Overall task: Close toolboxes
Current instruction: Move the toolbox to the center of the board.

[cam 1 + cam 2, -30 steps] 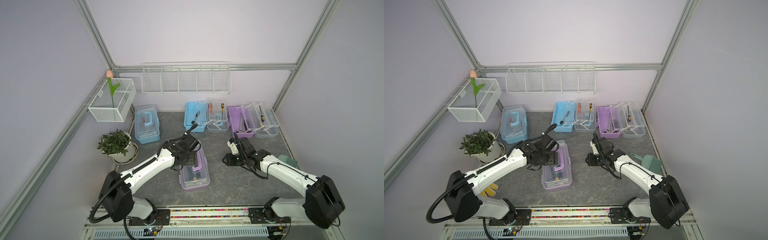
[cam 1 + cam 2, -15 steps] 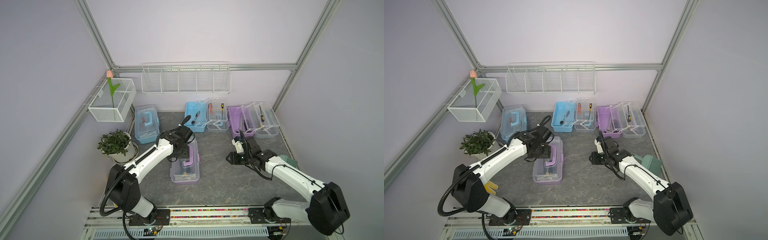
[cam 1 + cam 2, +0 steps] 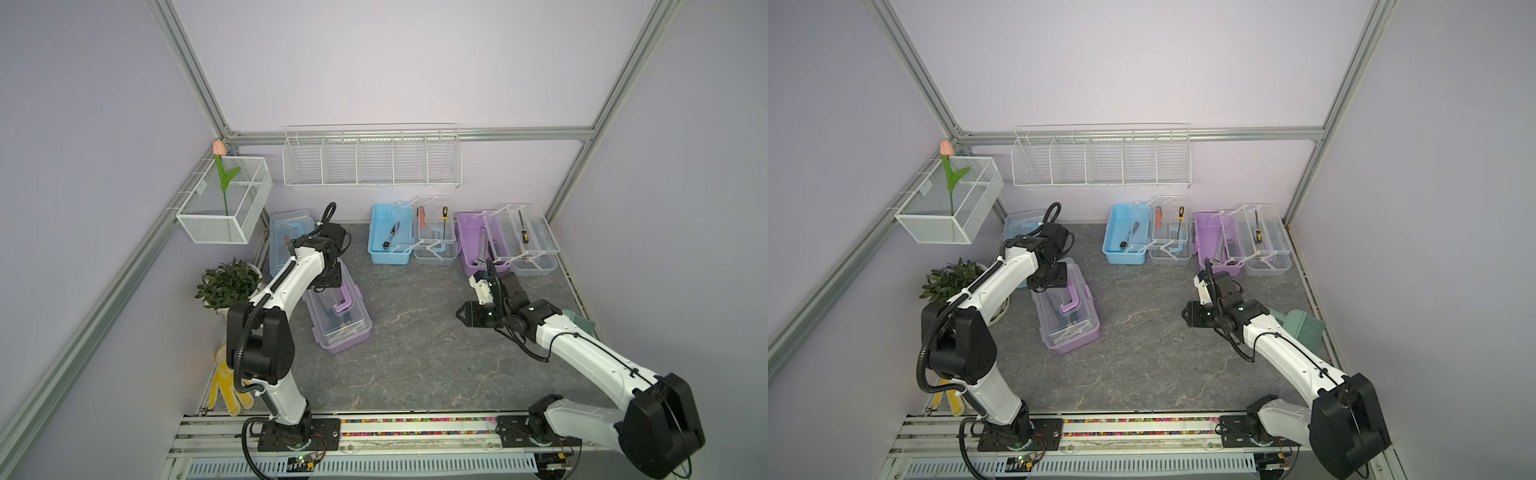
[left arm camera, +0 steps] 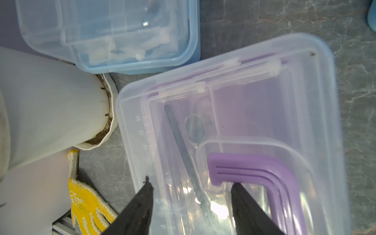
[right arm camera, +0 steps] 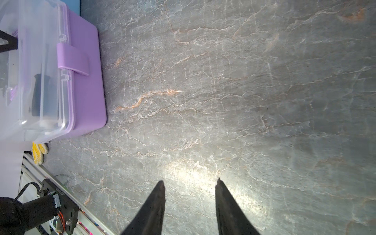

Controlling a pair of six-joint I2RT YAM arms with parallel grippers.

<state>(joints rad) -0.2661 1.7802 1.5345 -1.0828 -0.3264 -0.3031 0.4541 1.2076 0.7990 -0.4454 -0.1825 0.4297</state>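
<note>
Take the potted plant as the marker; the closed blue box sits just behind it, and the closed purple box lies just beside it toward the table's middle, lid down and latch folded over the front; the open blue box and the open purple box stand well apart from the plant along the back wall, trays spread out. The left gripper hangs over the closed purple box with its jaws fairly wide and gripping nothing, one finger right at the end of the handle; it looks finished here, so it should lift straight up so that finger does not snag the handle and drag the box. The right gripper has its jaws partly apart and empty over bare table, far from the plant and near the open purple box; it should probably fold the outer tray over the base evenly, then press the latch.
</note>
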